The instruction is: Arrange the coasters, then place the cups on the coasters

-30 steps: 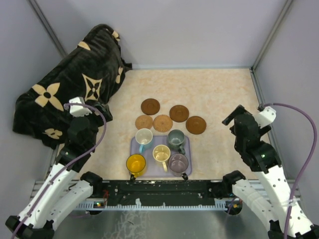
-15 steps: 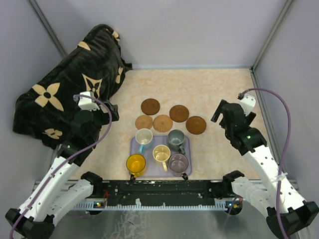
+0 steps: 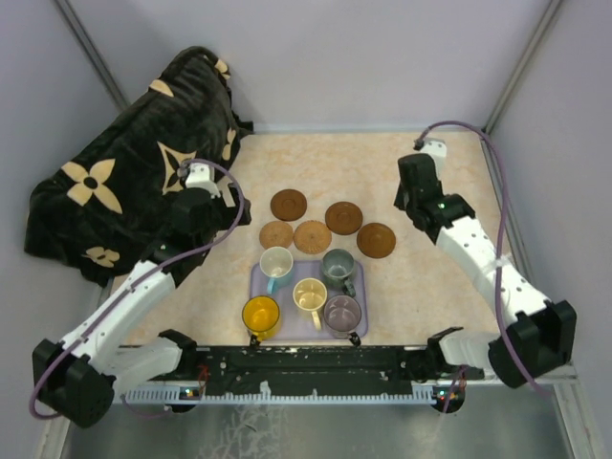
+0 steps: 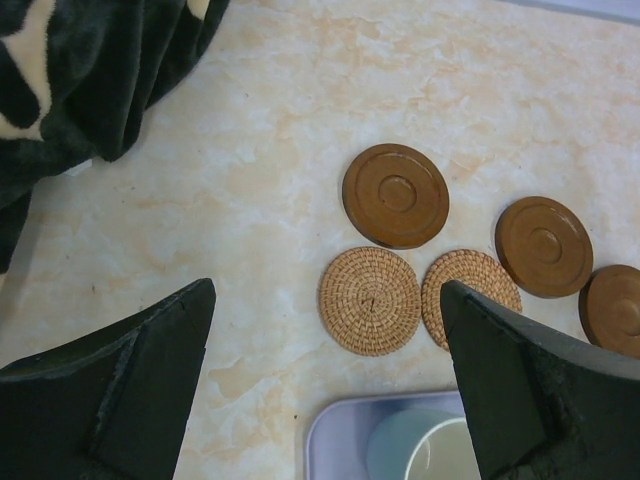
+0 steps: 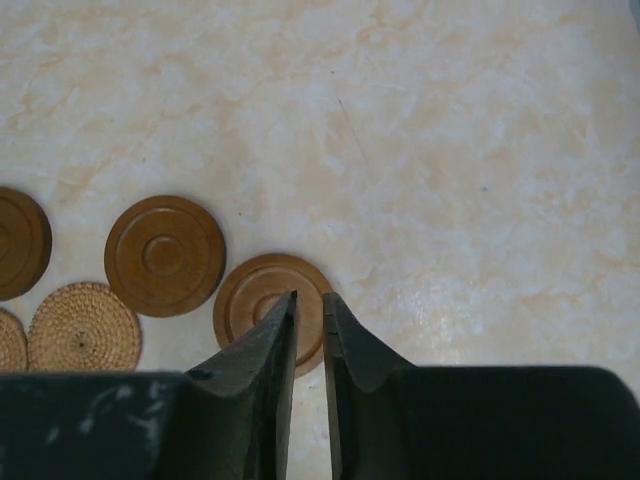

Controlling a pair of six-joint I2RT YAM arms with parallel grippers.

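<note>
Both arms reached forward — right gripper (image 5: 308, 330) narrowed, coasters (image 3: 313, 236) clustered mid-table

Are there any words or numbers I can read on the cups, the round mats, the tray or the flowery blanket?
No words or numbers can be read anywhere.
Black plush blanket: only cream flower and star shapes, no letters.
Five small handled mugs, such as the yellow one: plain.
Round brown wooden coasters and woven tan coasters: plain.
Lavender rectangular tray: plain.
</note>
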